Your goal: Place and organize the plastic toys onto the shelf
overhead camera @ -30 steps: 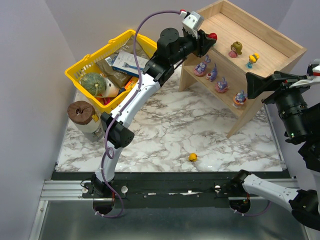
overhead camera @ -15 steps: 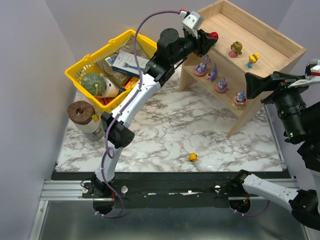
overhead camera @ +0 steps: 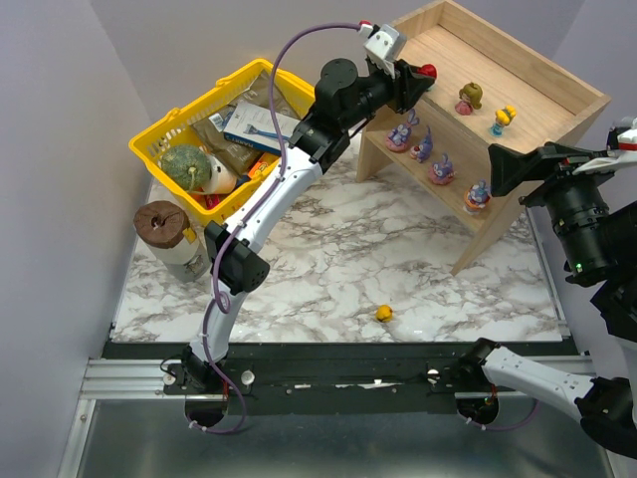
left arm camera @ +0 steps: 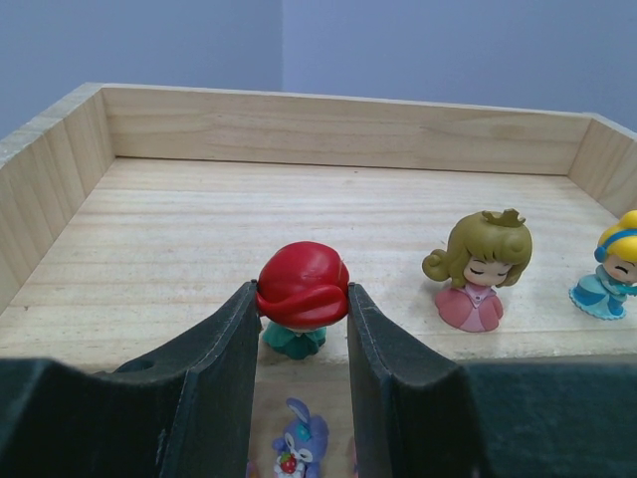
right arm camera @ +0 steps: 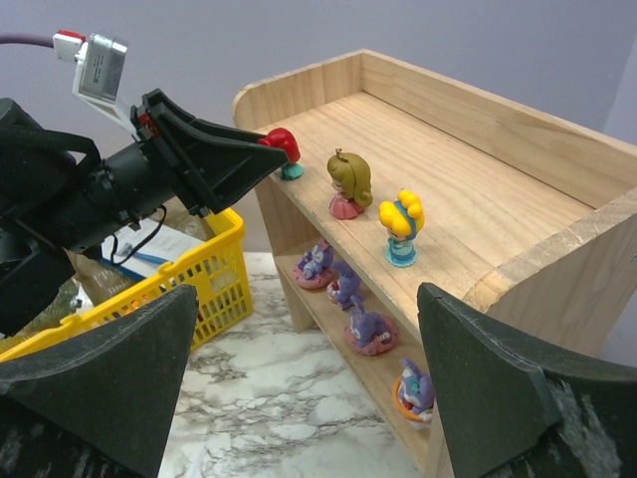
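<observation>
As the left pincer (left arm camera: pixel 302 309) has edged slightly further over the pale, grainy wooden shelf (left arm camera: pixel 338 129), it stays clamped on the glossy, round-headed red toy (left arm camera: pixel 302 282), whose teal base seems to touch the top tier's front edge near a smooth blond figurine (left arm camera: pixel 476 267), so only release remains.

Two-tier wood shelf (overhead camera: pixel 542 70) at 1 o'clock, red-haired figurine (left arm camera: pixel 302 287) upright at top tier's front edge, blonde figurine (left arm camera: pixel 478 269) and blue-dressed figurine (left arm camera: pixel 609 267) at its 3 o'clock, four purple long-eared figurines (overhead camera: pixel 441 170) below, yellow toy (overhead camera: pixel 383 313) on table (overhead camera: pixel 299 264) at 6 o'clock.
</observation>
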Tool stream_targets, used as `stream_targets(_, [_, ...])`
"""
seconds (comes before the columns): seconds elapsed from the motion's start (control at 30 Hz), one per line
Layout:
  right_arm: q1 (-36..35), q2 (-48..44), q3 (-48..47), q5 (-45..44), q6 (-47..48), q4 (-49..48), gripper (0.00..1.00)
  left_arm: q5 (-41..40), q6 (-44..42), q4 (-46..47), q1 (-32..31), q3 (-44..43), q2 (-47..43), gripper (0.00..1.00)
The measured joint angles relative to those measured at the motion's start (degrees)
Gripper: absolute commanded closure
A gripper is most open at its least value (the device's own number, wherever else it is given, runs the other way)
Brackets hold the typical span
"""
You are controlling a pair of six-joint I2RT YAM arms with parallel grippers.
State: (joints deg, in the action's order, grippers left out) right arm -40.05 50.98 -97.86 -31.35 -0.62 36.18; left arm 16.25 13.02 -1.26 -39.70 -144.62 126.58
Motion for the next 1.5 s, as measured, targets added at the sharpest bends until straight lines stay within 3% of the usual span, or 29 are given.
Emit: stream_targets(1.5, [0.0, 0.0, 0.6, -1.6, 0.0, 0.0, 0.03, 0.5, 0.3, 3.3, 0.1, -0.1, 2.2, 0.37])
